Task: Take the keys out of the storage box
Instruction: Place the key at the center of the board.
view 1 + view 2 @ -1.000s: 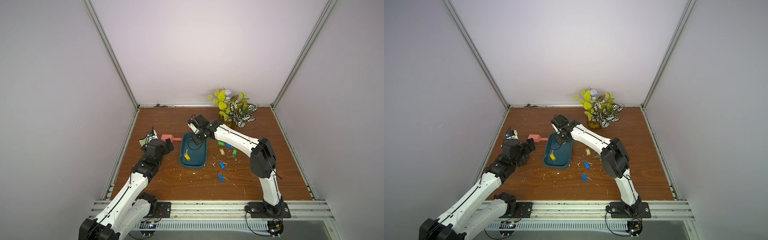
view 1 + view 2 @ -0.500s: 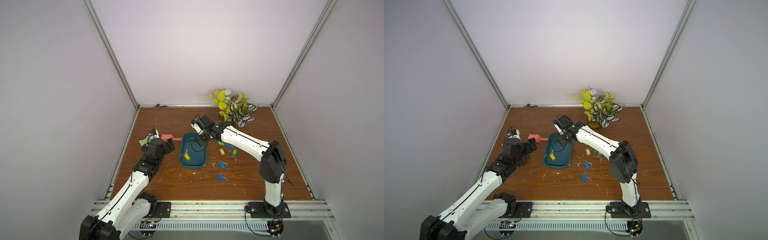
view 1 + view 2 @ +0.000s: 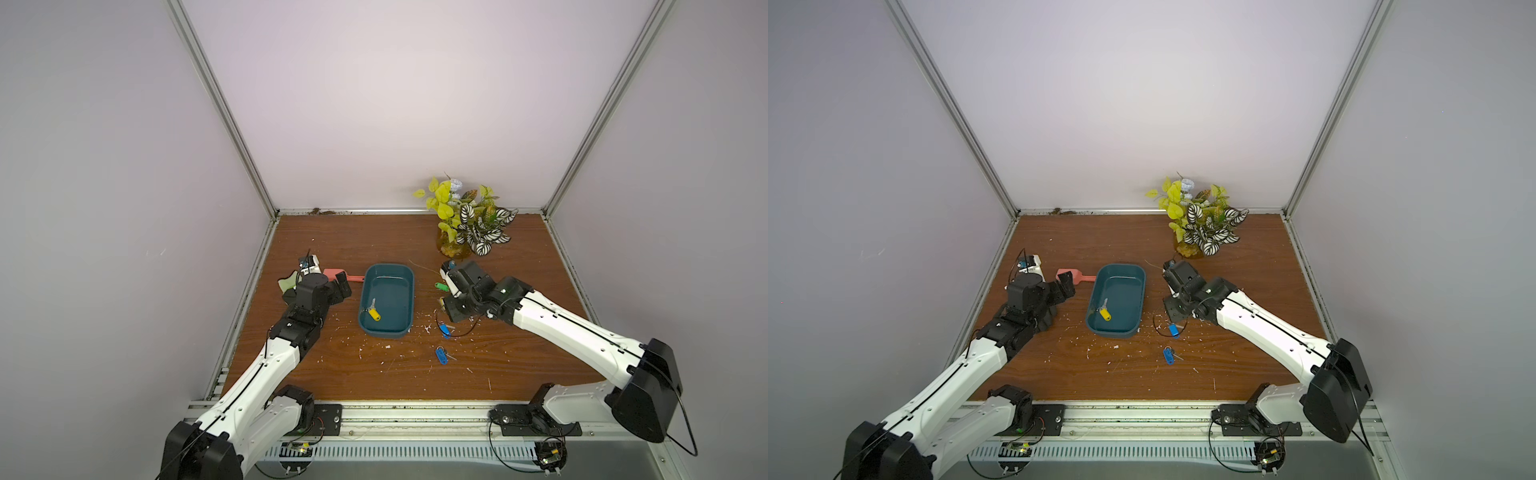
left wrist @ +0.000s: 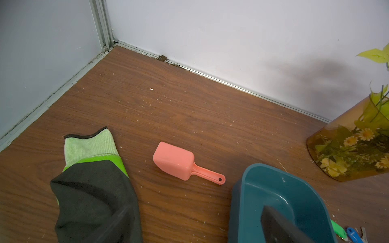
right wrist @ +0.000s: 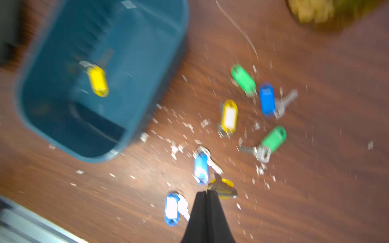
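My right jaws, clamped on a yellow-tagged silver key (image 5: 223,188), have left the dark teal plastic storage box (image 3: 395,291); one yellow key (image 3: 374,314) remains inside; left jaws apart.

A yellow-tagged key (image 3: 1106,315) lies inside the storage box (image 3: 1123,291) (teal).

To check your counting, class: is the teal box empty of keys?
No, a yellow-tagged key lies inside the box.
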{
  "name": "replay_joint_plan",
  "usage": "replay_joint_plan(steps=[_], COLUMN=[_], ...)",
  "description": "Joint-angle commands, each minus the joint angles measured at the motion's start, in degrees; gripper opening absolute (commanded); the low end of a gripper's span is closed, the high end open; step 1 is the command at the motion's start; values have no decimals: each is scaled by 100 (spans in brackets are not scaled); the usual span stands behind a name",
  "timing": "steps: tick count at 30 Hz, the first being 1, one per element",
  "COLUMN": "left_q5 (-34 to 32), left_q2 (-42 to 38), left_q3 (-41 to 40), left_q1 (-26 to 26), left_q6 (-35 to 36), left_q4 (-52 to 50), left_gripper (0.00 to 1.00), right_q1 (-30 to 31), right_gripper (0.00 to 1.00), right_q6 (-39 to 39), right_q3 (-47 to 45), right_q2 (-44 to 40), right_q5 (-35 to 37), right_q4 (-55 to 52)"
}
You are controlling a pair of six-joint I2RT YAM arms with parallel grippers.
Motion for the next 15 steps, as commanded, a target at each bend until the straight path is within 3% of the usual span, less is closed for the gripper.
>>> replay_joint_plan(steps=[1,7,15], left_q5=[-86,-63,-44], left_q2=[38,125,144], left_q3=[205,257,267], left_q1=[51,54,56], left_q6=[137,128,127], left_q4=[121,135,113], left_gripper=[98,98,98], right_q1=[-188,-595,-815], right_gripper=[0,0,0], right_q6=[458,522,504], right_q3=[-465,-1336,-1726], right_q2=[-403,-708,-710], right_q5=[6,-96,-86], right_q4=[-11,318,670])
